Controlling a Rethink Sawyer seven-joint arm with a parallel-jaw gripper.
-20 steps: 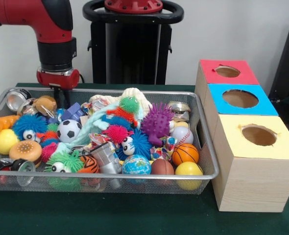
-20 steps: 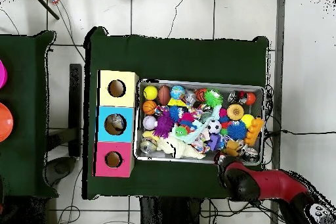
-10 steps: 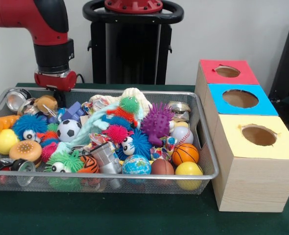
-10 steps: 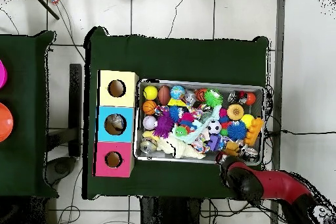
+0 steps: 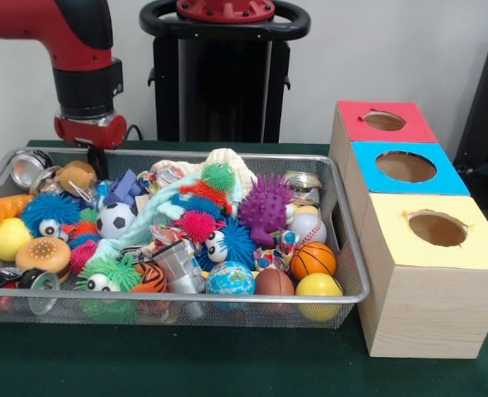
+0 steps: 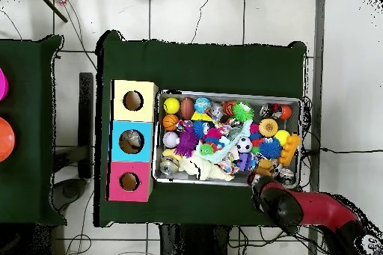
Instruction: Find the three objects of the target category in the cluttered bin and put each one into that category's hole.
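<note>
A wire bin (image 5: 227,298) holds a heap of toys: a soccer ball (image 5: 116,220), a basketball (image 5: 313,259), a baseball (image 5: 308,227), a globe ball (image 5: 230,279), a purple spiky toy (image 5: 266,207), blue and green fuzzy toys, and metal cans (image 5: 29,166). Three boxes with holes stand beside it: red (image 5: 375,136), blue (image 5: 376,184) and yellow (image 5: 476,248). My gripper (image 5: 98,159) is down among the toys at the bin's far left corner, by a brown plush toy (image 5: 77,175). In the overhead view the arm (image 6: 288,206) covers the gripper at the bin's (image 6: 228,92) lower right corner.
An orange carrot-like toy (image 5: 2,208) leans over the bin's left rim. The green cloth (image 5: 227,364) runs around the bin and boxes. Something grey lies inside the blue box's hole (image 6: 132,141) in the overhead view.
The arm has barely moved the gripper, which is still down among the toys at the bin's far left corner. The purple block beside the gripper has shifted a little.
</note>
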